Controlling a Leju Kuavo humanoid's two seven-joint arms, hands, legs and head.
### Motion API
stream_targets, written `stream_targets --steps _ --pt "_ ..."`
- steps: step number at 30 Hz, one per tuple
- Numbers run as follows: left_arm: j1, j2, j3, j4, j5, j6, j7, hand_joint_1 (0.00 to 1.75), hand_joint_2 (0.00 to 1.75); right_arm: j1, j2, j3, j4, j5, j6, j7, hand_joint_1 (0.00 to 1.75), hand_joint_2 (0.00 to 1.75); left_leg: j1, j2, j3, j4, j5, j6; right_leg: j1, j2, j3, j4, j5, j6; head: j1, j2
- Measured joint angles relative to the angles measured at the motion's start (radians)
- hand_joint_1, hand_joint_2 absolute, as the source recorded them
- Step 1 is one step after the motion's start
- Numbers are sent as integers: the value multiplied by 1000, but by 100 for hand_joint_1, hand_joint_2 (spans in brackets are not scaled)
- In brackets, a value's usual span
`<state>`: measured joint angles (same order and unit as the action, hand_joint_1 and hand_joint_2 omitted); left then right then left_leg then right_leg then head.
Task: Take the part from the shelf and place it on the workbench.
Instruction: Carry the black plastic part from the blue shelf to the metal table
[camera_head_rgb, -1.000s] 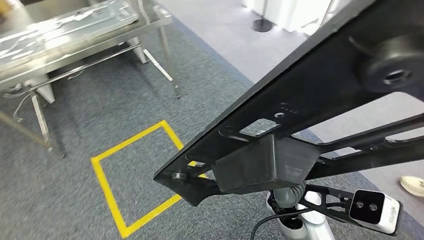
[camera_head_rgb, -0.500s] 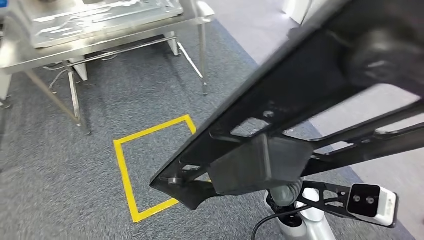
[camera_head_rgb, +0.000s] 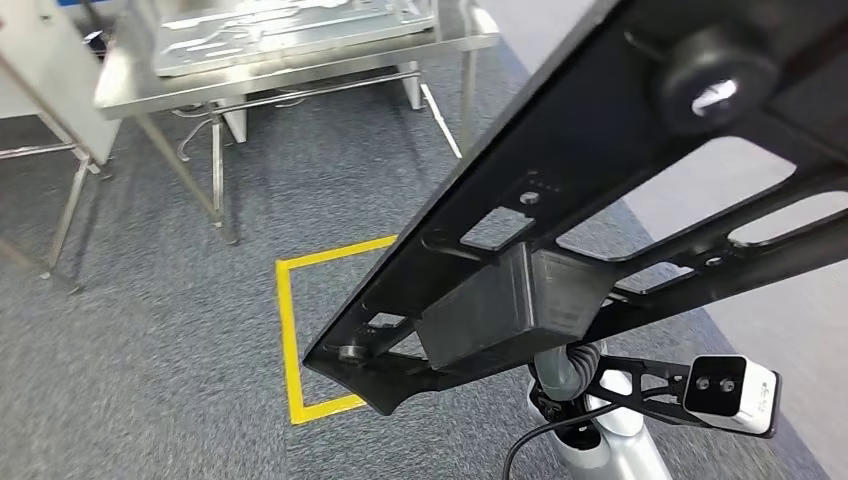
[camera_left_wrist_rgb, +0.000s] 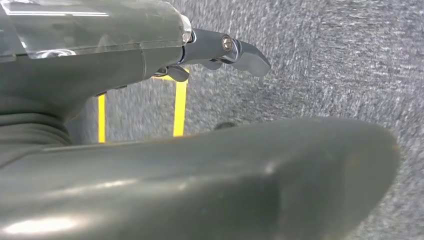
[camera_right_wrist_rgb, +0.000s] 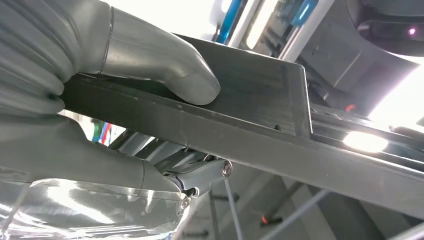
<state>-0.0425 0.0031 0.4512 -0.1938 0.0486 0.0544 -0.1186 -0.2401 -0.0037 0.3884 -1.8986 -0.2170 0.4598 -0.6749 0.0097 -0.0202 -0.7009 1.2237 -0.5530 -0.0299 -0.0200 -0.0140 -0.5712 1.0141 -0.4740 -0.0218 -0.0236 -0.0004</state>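
Note:
The part (camera_head_rgb: 600, 200) is a large black flat frame with cut-outs, a boxy block and round knobs on the same face. It slants across the right of the head view, tilted up and carried in the air. In the right wrist view my right hand (camera_right_wrist_rgb: 100, 100) grips an edge of the part (camera_right_wrist_rgb: 260, 135), thumb pressed on one face and fingers on the other. The workbench (camera_head_rgb: 300, 72), a steel table bearing a metal tray, stands ahead at the upper left. My left hand (camera_left_wrist_rgb: 100, 60) hangs over grey carpet, fingers apart, holding nothing.
A yellow taped square (camera_head_rgb: 290, 330) marks the carpet between me and the workbench. A second metal stand with thin legs (camera_head_rgb: 60, 110) is at the far left. Paler floor (camera_head_rgb: 790, 330) borders the carpet on the right.
The camera has turned: the workbench and yellow square have slid rightward in the picture and the bench fills more of the top. The part stays in my right hand.

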Motion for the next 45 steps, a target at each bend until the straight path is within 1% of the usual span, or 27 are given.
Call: stream_targets --steps 1,2,3,5,7,10,12,13,14,16,17,18,20,22,23,27,29,31,32,33,34,36,37,39,42,43,45 --pt "-1 0 0 0 0 -2 0 0 0 1 -1 0 2 0 -2 -1 175 175 2 8 -28 55 -18 -3 1 -14 0 0 -2 -1 0 0" --pt "0 0 1 0 0 -4 0 0 0 2 -3 0 4 0 -5 -2 175 175 3 12 -40 77 -18 -4 1 -27 1 0 -4 0 0 0" --pt "2 0 1 0 0 -6 0 0 0 3 -4 0 6 0 -7 -4 175 175 4 15 -31 59 1 -4 2 -39 4 0 -6 1 0 0" --pt "3 1 2 0 -1 -8 -1 0 0 3 -7 1 7 1 -10 -9 175 175 3 32 40 -75 68 2 2 -59 12 0 -12 6 0 0" --pt "1 2 3 0 -4 -12 -3 0 0 4 -9 1 7 -1 -10 -14 175 175 -3 47 103 -189 104 13 6 -72 18 1 -18 17 0 0" --pt "8 3 4 0 -9 -24 -7 0 0 6 -11 0 5 -19 -2 -18 175 175 -8 44 114 -214 104 30 9 -81 21 -1 -20 34 0 0" --pt "11 4 4 0 -10 -32 -9 0 0 12 -11 -6 2 -31 13 -20 175 175 -3 39 119 -223 106 41 7 -57 15 17 -37 45 0 0" --pt "8 4 5 0 -10 -36 -10 0 0 16 -12 -12 0 -34 24 -21 175 175 -1 36 122 -227 108 46 6 -37 -2 54 -59 48 0 0" --pt "5 4 5 0 -10 -39 -11 0 0 23 -12 -18 -1 -36 35 -21 175 175 -1 33 123 -229 108 50 5 -15 -27 108 -87 49 0 0" --pt "0 4 7 0 -9 -44 -14 0 0 41 -12 -34 -2 -36 58 -22 175 175 -3 25 123 -228 106 56 5 3 -96 238 -137 50 0 0" --pt "-1 4 9 0 -9 -46 -16 0 0 50 -12 -41 -2 -35 68 -22 175 175 -4 19 124 -227 104 57 5 5 -116 269 -137 50 0 0" --pt "-1 4 11 0 -9 -48 -18 0 0 57 -12 -49 -2 -34 77 -22 175 175 -6 14 126 -226 102 58 5 5 -121 267 -119 48 0 0" --pt "-1 4 15 0 -9 -54 -22 0 0 62 -12 -62 -2 -32 90 -22 175 175 -7 4 132 -222 97 55 5 8 -76 155 -43 43 0 0" --pt "-1 3 18 0 -10 -57 -25 0 0 63 -11 -74 -2 -29 101 -22 175 175 -10 -3 131 -215 90 48 8 14 -28 43 2 35 0 0" --pt "-1 3 19 0 -11 -57 -26 0 0 64 -10 -79 -2 -27 106 -22 175 175 -11 -5 129 -212 89 44 10 17 -19 19 6 32 0 0" --pt "-1 3 21 0 -20 -58 -29 0 0 66 2 -100 -2 -17 120 -22 175 175 -9 -3 123 -197 74 23 8 16 -11 3 5 12 0 0" --pt "-2 3 21 0 -21 -59 -29 0 0 66 8 -106 -2 -16 122 -22 175 175 -5 5 84 -111 29 12 5 11 -2 -4 4 4 0 0" --pt "-1 2 21 0 -22 -59 -29 0 0 67 11 -110 -1 -16 126 -22 175 175 0 8 15 21 -23 3 5 9 2 -4 0 0 0 0" --pt "0 3 21 0 -22 -58 -29 0 0 68 12 -112 -1 -16 128 -22 175 175 2 9 -10 63 -30 0 6 8 4 -3 -3 0 0 0" --pt "0 3 21 0 -24 -58 -29 0 0 70 13 -114 0 -16 130 -22 175 175 4 10 -19 71 -18 -2 5 8 6 -3 -6 0 0 0" --pt "1 3 21 0 -25 -59 -29 0 0 71 13 -116 0 -16 132 -22 175 175 5 12 -8 40 11 -2 5 8 11 -3 -9 2 0 0" --pt "1 4 21 0 -28 -60 -29 0 0 72 14 -122 0 -16 136 -22 175 175 7 17 53 -93 84 2 5 7 24 -2 -18 8 0 0" --pt "0 4 21 0 -29 -60 -30 0 0 72 15 -124 0 -16 138 -22 175 175 5 18 81 -152 103 7 6 7 28 -2 -23 14 0 0" --pt "-1 6 21 0 -30 -60 -30 0 0 71 18 -128 0 -16 143 -22 175 175 -2 19 106 -202 104 19 8 7 31 -3 -28 26 0 0" --pt "1 7 21 0 -33 -61 -32 0 0 70 20 -133 0 -15 150 -22 175 175 -3 15 113 -213 101 39 6 6 33 1 -38 45 0 0" --pt "1 7 21 0 -35 -61 -32 0 0 69 21 -135 0 -15 150 -22 175 175 -1 14 117 -218 101 46 5 6 24 23 -50 49 0 0" --pt "0 7 21 0 -39 -62 -34 0 0 68 23 -140 1 -14 150 -22 175 175 -2 14 126 -222 97 57 5 8 -35 134 -98 53 0 0"
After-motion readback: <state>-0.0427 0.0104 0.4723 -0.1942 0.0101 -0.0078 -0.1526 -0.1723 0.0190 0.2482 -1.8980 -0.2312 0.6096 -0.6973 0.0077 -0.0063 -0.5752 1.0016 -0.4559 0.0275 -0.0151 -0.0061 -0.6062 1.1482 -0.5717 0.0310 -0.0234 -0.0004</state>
